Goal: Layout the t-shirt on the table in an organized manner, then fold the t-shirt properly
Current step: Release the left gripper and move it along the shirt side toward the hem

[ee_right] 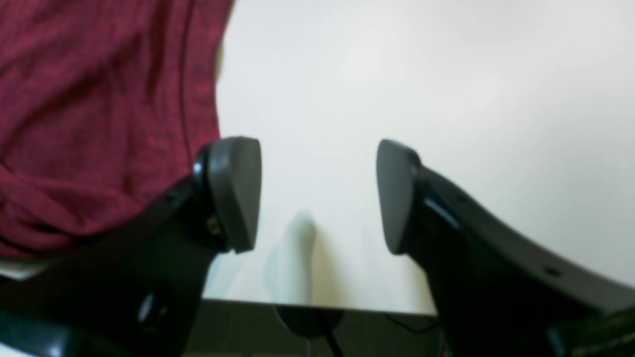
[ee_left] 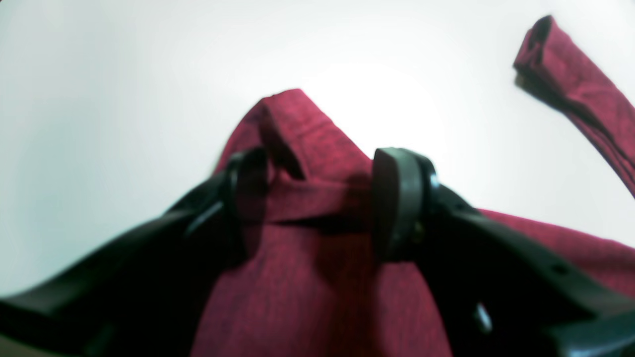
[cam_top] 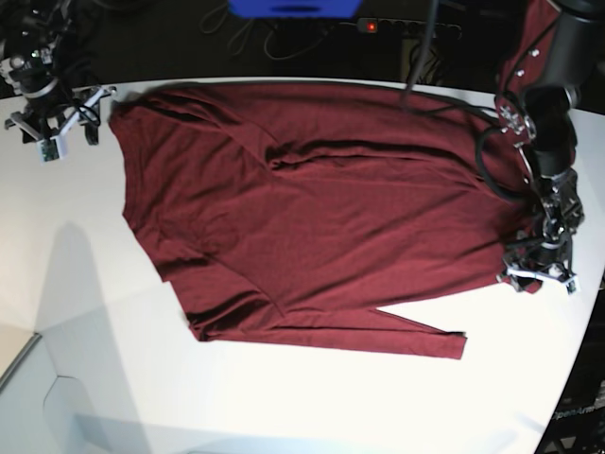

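The dark red t-shirt (cam_top: 312,208) lies spread, wrinkled, across the white table (cam_top: 284,397), with one long sleeve (cam_top: 416,336) stretched along its near edge. At the shirt's right edge my left gripper (cam_top: 544,276) is low on the cloth. In the left wrist view the left gripper (ee_left: 325,198) is open, and its fingers straddle a raised fold of the t-shirt (ee_left: 307,277). A sleeve end (ee_left: 575,89) lies apart on the table. My right gripper (cam_top: 64,123) is at the far left corner. Close up, the right gripper (ee_right: 317,196) stands open over bare table (ee_right: 446,99), beside the t-shirt (ee_right: 99,124).
The table's edge (ee_right: 317,305) runs just beneath the right gripper, with dark floor and cables beyond it. A blue object (cam_top: 293,8) and a power strip (cam_top: 378,26) sit behind the table. The table's curved rim (cam_top: 577,378) passes near the left arm.
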